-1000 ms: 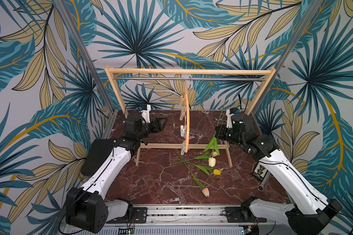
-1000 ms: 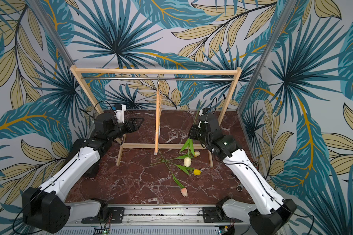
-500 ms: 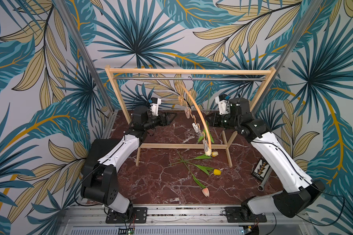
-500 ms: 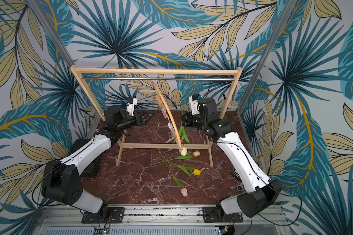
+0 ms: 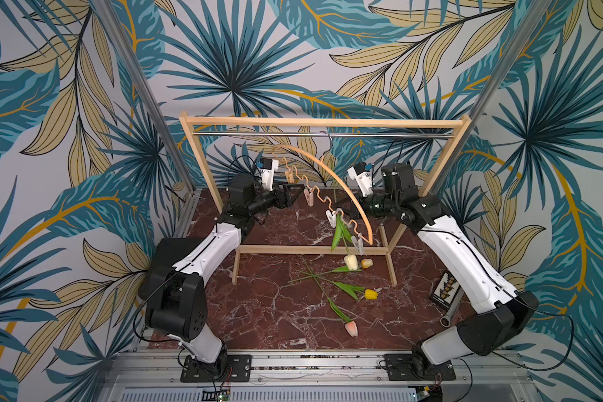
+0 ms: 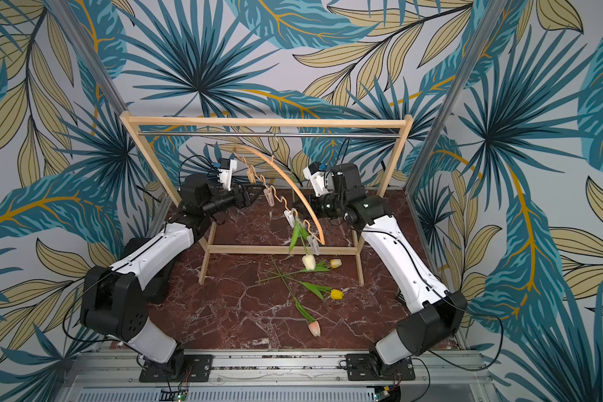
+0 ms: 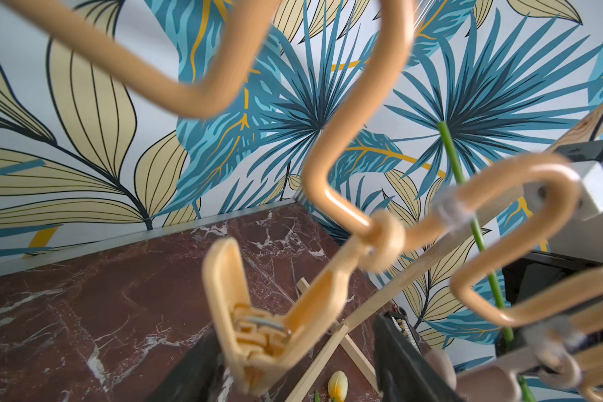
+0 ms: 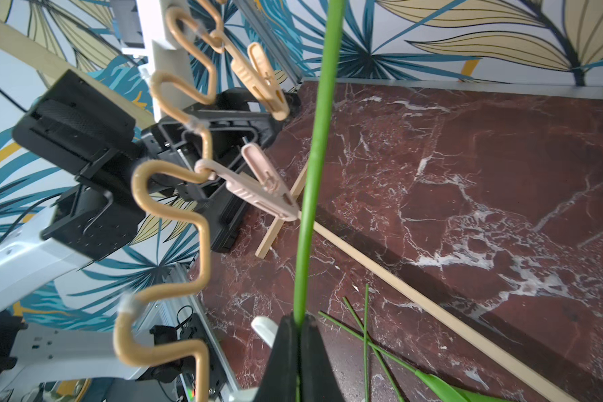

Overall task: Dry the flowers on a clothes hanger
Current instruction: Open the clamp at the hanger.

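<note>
Hanger hangs on rack rod, turned diagonal: one end far-left, other near-right.
Right claw pinched tight on stem of cream tulip; stem near-upright, head down.
Left claw part open, peach clothespin between fingers, contact unclear.
Stem lies right of that pin, along wavy bar; pink clothespin tip looks just beside stem.
Judgement: next move must bring stem into opened pin.
Three tulips lie on worktop.

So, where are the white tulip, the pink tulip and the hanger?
white tulip (image 5: pixel 350 261), in a top view, on its head
pink tulip (image 5: pixel 351 328), in a top view, on its head
hanger (image 8: pixel 205 254), in the right wrist view, on its wavy bar
</note>
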Available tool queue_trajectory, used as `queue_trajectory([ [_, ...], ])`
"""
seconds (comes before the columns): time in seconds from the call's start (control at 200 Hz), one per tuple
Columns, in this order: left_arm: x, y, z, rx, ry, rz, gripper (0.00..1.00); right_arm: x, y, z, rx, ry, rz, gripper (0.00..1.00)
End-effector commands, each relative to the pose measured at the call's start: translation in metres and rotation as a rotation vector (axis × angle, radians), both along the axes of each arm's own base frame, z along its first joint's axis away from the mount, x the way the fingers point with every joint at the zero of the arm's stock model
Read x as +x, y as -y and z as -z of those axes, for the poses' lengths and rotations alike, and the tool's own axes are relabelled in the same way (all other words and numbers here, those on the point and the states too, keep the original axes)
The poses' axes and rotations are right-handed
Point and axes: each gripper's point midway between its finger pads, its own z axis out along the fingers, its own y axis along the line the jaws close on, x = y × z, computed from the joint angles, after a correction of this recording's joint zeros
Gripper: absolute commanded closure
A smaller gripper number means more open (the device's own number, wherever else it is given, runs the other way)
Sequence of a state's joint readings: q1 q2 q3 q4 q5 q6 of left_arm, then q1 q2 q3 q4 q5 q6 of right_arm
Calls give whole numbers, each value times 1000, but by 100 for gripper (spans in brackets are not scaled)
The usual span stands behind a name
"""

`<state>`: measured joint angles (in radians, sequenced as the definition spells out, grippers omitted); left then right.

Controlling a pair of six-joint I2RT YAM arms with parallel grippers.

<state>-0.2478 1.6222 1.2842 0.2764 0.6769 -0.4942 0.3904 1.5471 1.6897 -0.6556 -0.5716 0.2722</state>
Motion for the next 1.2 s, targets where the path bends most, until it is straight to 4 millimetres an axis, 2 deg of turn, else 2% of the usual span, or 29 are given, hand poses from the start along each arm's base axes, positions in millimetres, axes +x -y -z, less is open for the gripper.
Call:
queue_trajectory([
  [0.0, 2, 3, -38, -24, 115, 14, 38, -8, -8, 2, 13, -30, -81, 100],
  [0.14, 3, 6, -43, -46, 127, 32, 39, -10, -10, 2, 22, -33, -97, 100],
  [0.536, 14, 13, -38, -45, 119, 62, 41, -17, -12, 5, 24, -55, -129, 100],
  [0.741, 15, 16, -37, -50, 118, 83, 28, -18, -14, 5, 27, -64, -141, 100],
  [1.197, 14, 29, -31, -51, 106, 119, 27, -12, -13, 2, 6, -52, -134, 100],
])
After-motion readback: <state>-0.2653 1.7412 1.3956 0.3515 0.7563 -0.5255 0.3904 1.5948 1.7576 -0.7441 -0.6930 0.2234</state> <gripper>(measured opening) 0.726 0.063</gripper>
